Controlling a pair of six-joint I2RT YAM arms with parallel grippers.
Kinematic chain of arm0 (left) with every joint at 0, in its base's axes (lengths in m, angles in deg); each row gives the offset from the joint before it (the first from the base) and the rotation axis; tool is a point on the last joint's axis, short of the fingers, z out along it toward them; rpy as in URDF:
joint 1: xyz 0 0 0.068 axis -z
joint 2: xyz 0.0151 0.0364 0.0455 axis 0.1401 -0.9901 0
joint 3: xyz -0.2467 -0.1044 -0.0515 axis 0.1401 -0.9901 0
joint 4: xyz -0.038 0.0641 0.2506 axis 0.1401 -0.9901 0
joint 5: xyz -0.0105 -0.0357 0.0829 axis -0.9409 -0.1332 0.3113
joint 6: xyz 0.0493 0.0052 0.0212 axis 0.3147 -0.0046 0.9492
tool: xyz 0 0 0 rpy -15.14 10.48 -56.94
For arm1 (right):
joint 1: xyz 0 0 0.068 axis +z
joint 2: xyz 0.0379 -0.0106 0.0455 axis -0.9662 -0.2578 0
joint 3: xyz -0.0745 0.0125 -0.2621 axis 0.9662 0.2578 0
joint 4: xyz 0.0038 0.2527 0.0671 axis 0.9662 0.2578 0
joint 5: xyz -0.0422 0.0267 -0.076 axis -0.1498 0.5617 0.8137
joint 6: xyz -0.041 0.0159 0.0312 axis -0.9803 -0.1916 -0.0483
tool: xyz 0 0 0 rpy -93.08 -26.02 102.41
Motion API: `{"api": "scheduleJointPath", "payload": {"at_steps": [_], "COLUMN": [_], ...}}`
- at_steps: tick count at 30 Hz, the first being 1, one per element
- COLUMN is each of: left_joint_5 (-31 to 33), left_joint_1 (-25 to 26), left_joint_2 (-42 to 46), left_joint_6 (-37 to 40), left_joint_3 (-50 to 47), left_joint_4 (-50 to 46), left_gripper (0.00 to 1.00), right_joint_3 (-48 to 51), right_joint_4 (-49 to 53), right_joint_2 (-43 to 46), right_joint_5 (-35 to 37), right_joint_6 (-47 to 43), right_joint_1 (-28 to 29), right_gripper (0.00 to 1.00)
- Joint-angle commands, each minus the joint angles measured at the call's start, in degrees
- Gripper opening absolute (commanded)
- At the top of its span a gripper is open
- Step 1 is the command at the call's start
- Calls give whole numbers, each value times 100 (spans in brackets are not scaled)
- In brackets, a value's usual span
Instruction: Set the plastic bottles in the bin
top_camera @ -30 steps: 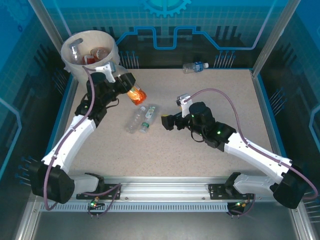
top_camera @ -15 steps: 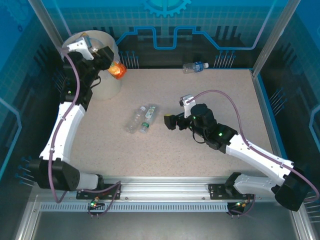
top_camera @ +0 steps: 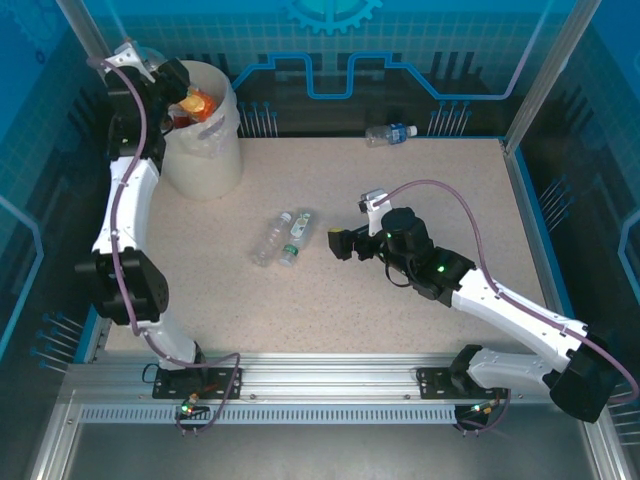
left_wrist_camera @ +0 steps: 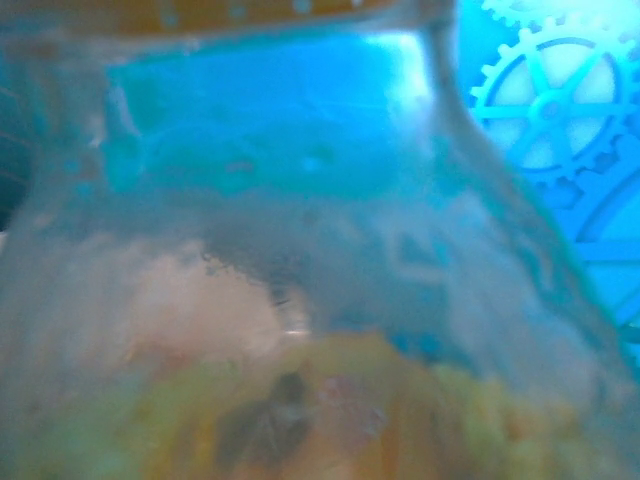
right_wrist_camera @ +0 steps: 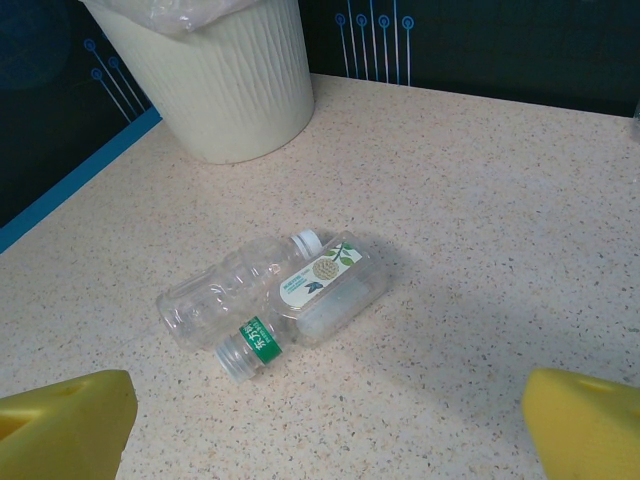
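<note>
Your left gripper (top_camera: 183,92) holds an orange bottle (top_camera: 198,103) over the bin (top_camera: 212,160). Your right gripper (top_camera: 335,243), wide open, faces two clear bottles (top_camera: 270,238) touching on the table (top_camera: 420,200); a blue-capped bottle (top_camera: 390,133) lies far back.

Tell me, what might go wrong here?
The orange bottle in the left gripper hangs near the bin rim; released off-centre, it might bounce out. The two clear bottles lie touching, so the open right gripper may grab both or knock one away.

bin (right_wrist_camera: 235,95): cream, ribbed | table (right_wrist_camera: 480,220): beige, speckled | bottle (top_camera: 197,102): orange | pads (right_wrist_camera: 70,430): yellow
</note>
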Motion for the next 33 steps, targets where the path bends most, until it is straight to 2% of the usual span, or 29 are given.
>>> {"api": "scheduleJointPath", "payload": {"at_steps": [1,8,14,18,20,24,30,33], "left_joint_5": [-87,-248,-339,-966,-1000,-572,-378,-406], "left_joint_1": [-92,-156,-156,-156,-155,-156,-156,-156], "left_joint_2": [-323,-1099,-1408,-1852,-2098,-2339,-2292,-2149], "left_joint_6": [-32,-66,-219,-371,-519,-895,-1202,-1177], "left_joint_3": [498,1337,1463,1998,2365,2843,3284,3347], "left_joint_4": [208,-178,-242,-537,-874,-1479,-1993,-2091], "left_gripper": [53,53,55,59,60,73,96,99], "right_joint_3": [40,20,-39,-93,-119,-164,-164,-147], "right_joint_4": [37,86,135,179,189,239,304,321], "right_joint_2": [101,87,49,6,-18,-39,5,19], "right_joint_5": [55,93,106,117,102,88,124,160], "right_joint_6": [18,43,16,-13,-8,-15,-26,-1], "right_joint_1": [-63,-72,-68,-72,-72,-73,-71,-72], "right_gripper": [100,100,100,100,100,100,100,100]}}
